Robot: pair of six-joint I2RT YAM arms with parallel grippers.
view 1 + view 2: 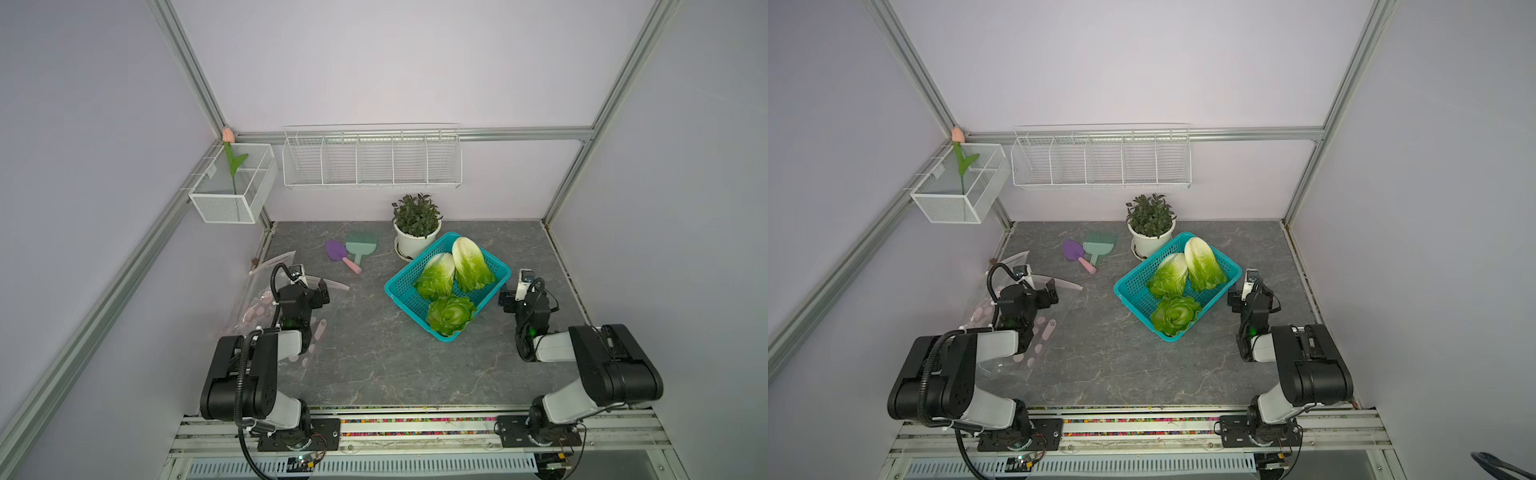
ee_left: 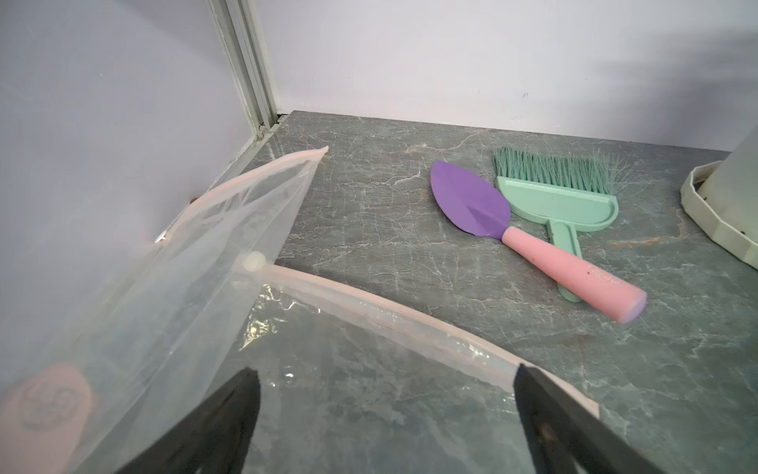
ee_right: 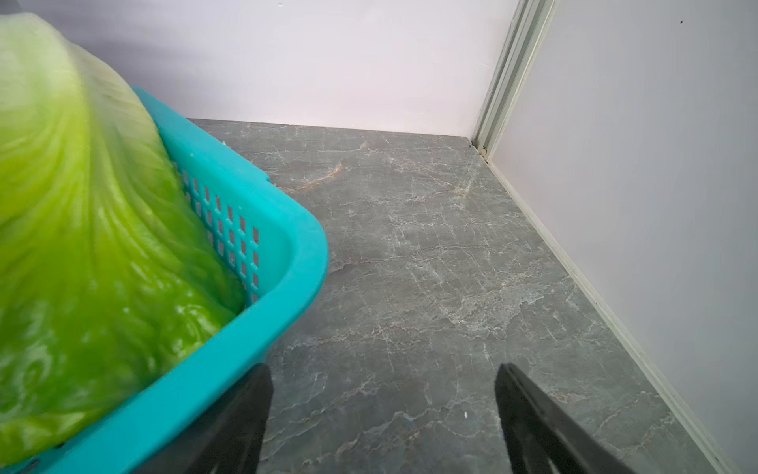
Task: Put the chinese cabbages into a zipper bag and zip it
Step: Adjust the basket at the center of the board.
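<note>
Three chinese cabbages (image 1: 469, 266) lie in teal basket (image 1: 405, 284), right of bench (image 1: 374, 357) centre. At left, zipper bag (image 2: 172, 287), mouth open. Left jaws released above bag; right jaws released just beside basket, gripping nothing.

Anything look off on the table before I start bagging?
Nothing spilled or damaged. The basket sits skewed to the table edges, and the front cabbage bulges over its near rim. The bag gapes at its mouth, one lip standing up.
</note>
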